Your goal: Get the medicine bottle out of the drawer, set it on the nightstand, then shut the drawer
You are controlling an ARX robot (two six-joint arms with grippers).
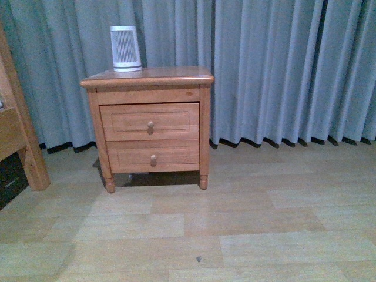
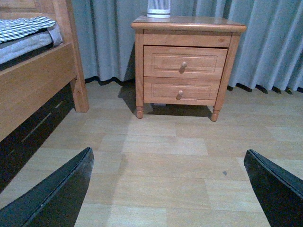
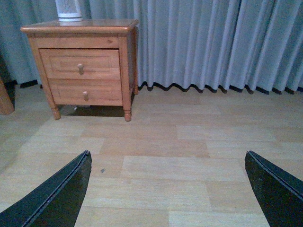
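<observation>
The orange-brown nightstand (image 1: pixel 147 77) stands against the curtain, some way off across the floor. Its taller upper drawer (image 1: pixel 126 121) is shut, round knob facing me. The medicine bottle is hidden. Neither arm shows in the front view. In the left wrist view my left gripper (image 2: pixel 169 158) is open over bare floor, well short of the nightstand (image 2: pixel 189 23) and drawer (image 2: pixel 203 61). My right gripper (image 3: pixel 168 158) is also open and empty, with the nightstand (image 3: pixel 80 26) and drawer (image 3: pixel 59 64) far ahead on its left.
A large white-and-grey ribbed cylinder (image 1: pixel 126 48) sits on the nightstand top. The shallower lower drawer (image 1: pixel 132 156) is shut. A wooden bed frame (image 1: pixel 23 135) with thick posts stands left of the nightstand. A grey curtain (image 1: pixel 282 70) hangs behind. Pale plank floor (image 1: pixel 235 235) lies between.
</observation>
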